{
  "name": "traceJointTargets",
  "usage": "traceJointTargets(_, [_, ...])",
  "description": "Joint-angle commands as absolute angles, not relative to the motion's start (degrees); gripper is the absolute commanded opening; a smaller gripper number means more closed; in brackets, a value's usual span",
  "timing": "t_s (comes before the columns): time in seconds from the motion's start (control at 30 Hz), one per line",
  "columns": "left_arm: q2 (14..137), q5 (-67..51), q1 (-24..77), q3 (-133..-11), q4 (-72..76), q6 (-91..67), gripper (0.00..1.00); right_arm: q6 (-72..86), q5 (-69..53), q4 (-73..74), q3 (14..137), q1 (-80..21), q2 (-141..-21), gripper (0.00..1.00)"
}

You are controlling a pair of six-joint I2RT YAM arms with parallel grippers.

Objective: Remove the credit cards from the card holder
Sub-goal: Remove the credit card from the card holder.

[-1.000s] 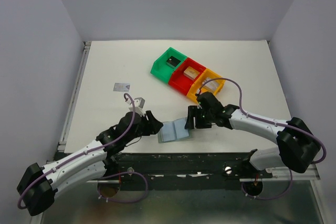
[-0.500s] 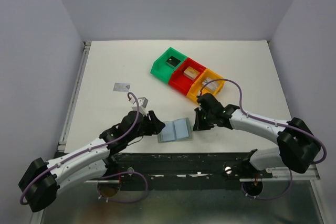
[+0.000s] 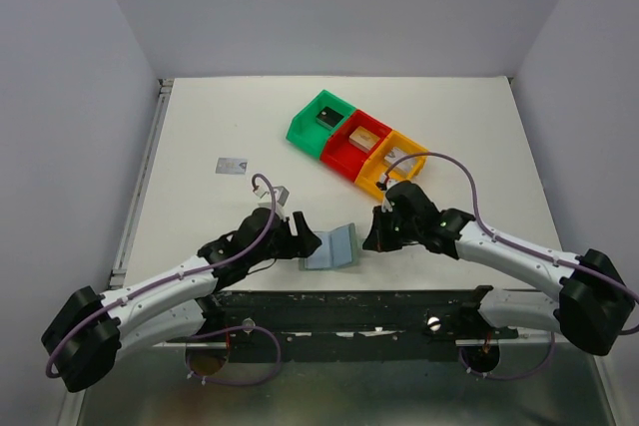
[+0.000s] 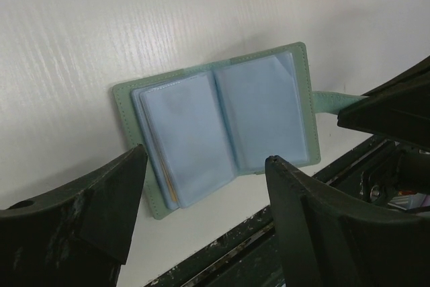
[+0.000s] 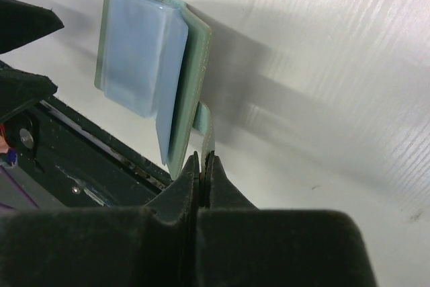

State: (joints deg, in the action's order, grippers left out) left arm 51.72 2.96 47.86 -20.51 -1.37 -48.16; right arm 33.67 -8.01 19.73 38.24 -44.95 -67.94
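Right wrist view: right gripper (image 5: 203,162) jaws pinched together on strap tab (image 5: 207,122) of card holder (image 5: 144,58). Holder open, one panel tilted up off white table (image 5: 322,65), near front edge. Left gripper (image 4: 205,159) jaws wide apart, flanking holder. Silver-grey card (image 3: 232,166) lies well apart, far-left; print too small to read.

This looks like a robot lab. A white tabletop (image 3: 200,117) sits boxed in by plain grey walls (image 3: 329,7), and two robot arms (image 3: 160,291) are bolted to a metal rail (image 3: 349,304) at 6 o'clock.
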Motion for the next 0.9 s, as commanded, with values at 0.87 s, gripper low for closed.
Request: traceJointTargets(0.87, [58.6,-1.5,48.1,-21.6,2.4,-46.8,0.74,36.8,-8.4,17.3,36.1,-46.0,-68.6,0.0])
